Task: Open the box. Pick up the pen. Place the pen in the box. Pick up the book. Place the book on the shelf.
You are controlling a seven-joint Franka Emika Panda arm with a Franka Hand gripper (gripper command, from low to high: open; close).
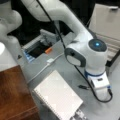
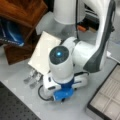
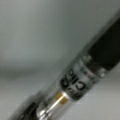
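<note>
The pen (image 3: 75, 82) fills the wrist view, lying diagonally over the grey table. In a front view its dark end (image 1: 82, 87) pokes out left of the gripper (image 1: 95, 88), which is down at the table over it; its fingers are hidden under the hand. The white spiral-bound book (image 1: 57, 97) lies flat left of the gripper and shows again in the other direction (image 2: 43, 51). The box (image 2: 107, 96) stands open at a front view's lower right, showing its beige divided interior. The reddish-brown shelf (image 1: 15, 95) is at the left, also seen from the opposite side (image 2: 22, 11).
A dark bin with an orange item (image 1: 48, 50) sits behind the book. A white cable (image 1: 42, 68) runs across the table. Small silvery metal pieces (image 2: 32, 77) lie by the book's corner. A black perforated mat (image 2: 15, 107) borders the table, and blue items (image 2: 10, 32) sit under the shelf.
</note>
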